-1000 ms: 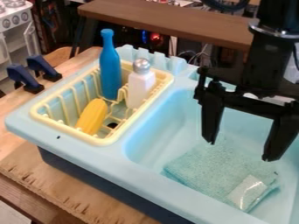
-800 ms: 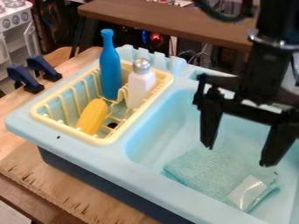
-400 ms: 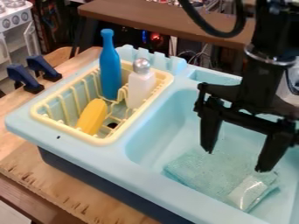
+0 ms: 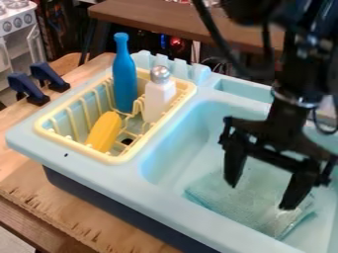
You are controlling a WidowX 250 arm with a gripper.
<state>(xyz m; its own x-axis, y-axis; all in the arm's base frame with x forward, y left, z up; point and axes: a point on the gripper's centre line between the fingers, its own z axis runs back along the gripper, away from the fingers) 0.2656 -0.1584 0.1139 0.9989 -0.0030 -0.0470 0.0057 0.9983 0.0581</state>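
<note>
the black gripper (image 4: 259, 196), its fingers spread wide around nothing, hangs over the teal cloth (image 4: 214, 191) in the sink basin (image 4: 194, 133), its fingertips lined up roughly along the cloth's long axis.

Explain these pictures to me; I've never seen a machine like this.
Every picture comes from one fixed camera, looking down at a slant. The black machine is a robot arm, coming in from the top edge. Its gripper works like a hand with two fingers; they stand apart and hold nothing. It hangs over the basin of a light blue sink, where a cloth lies. Beside the basin, a pale yellow rack holds a blue bottle, a white bottle and a long yellow object.
</note>
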